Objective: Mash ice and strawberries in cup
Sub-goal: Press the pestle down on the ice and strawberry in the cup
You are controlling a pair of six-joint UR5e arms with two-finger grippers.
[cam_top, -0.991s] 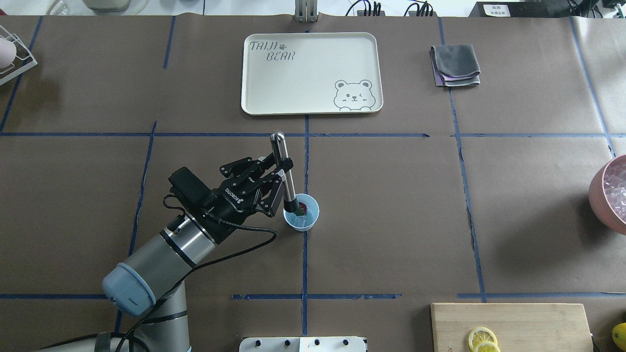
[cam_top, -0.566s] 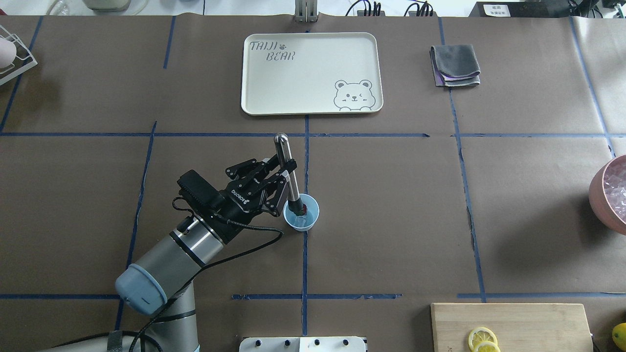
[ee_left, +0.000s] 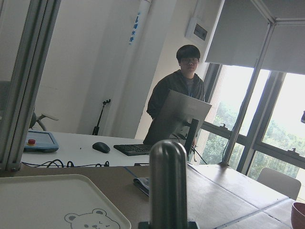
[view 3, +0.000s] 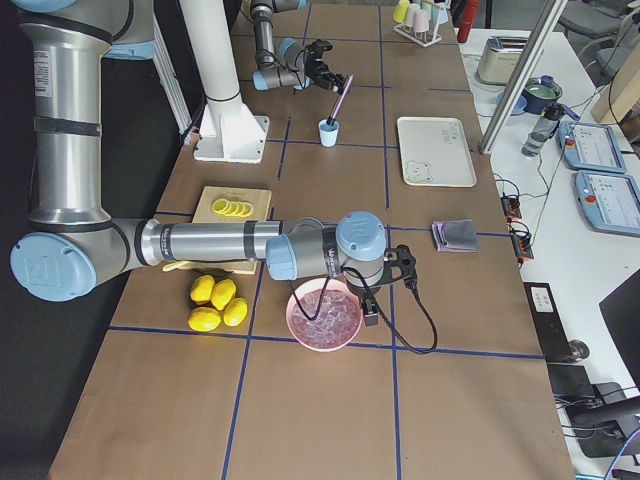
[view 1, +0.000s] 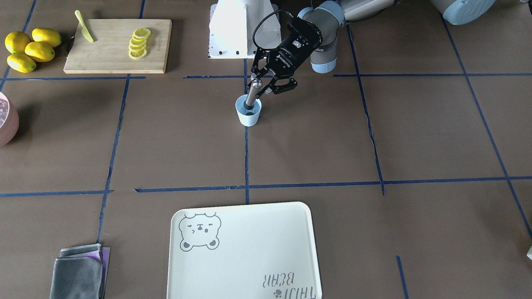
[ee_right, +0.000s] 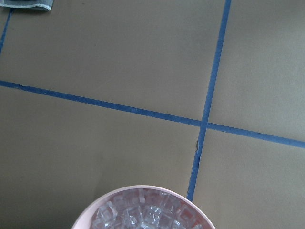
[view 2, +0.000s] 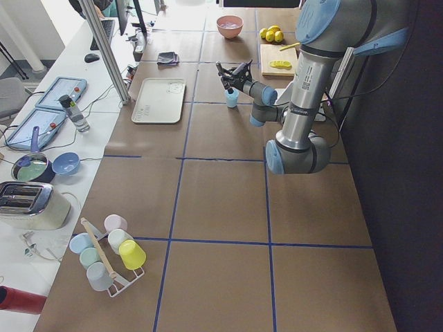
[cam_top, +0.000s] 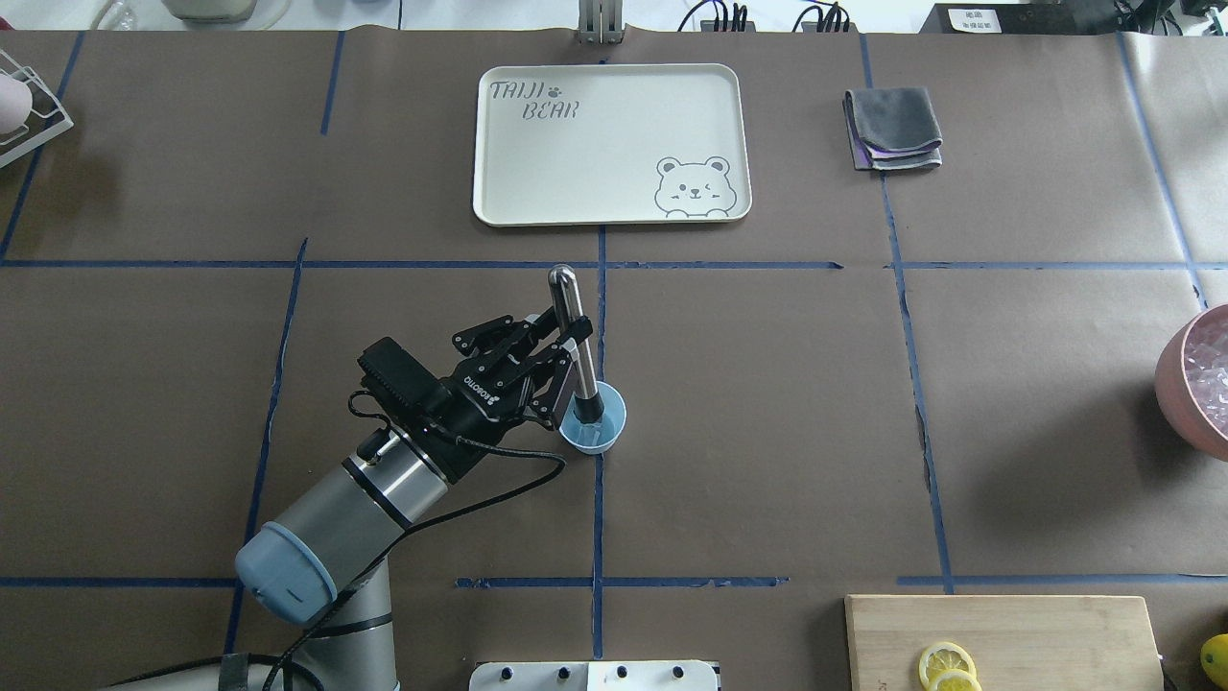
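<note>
One left gripper [cam_top: 573,332], jaws closed narrow on the shaft of a steel muddler [cam_top: 582,382], gripped about mid-length; the arm reaches in from 8 o'clock of the cup in the overhead view

Muddler: tilted, rounded top leaning toward 11 o'clock, dark head down inside the cup [view 1: 248,118]

Cup: pale blue, upright, near the table's centre, on a blue tape line, about midway between two crossings. Contents: ice [cam_top: 598,440], a pale lump showing at the 6 o'clock side of the mouth; strawberry not visible, judged to lie under the muddler head

Step in hand, as judged: mashing, the head pressing into the contents. Nothing steadies the cup

Next move calls for: short, near-vertical presses kept inside the rim, the head shifted toward the 6 o'clock ice without levering on the wall, since a sideways push could tip or slide the light cup

Outward from the cup: bear tray [cam_top: 614,216] at 12 o'clock; folded grey cloth [cam_top: 893,127] at 1 o'clock; pink bowl [cam_top: 1176,382] of spare ice at 3 o'clock; cutting board [cam_top: 1055,633] with lemon slices [cam_top: 946,664] at 4 o'clock

One right gripper [view 3: 332,290], hanging over the pink bowl; its jaws are wide open
</note>
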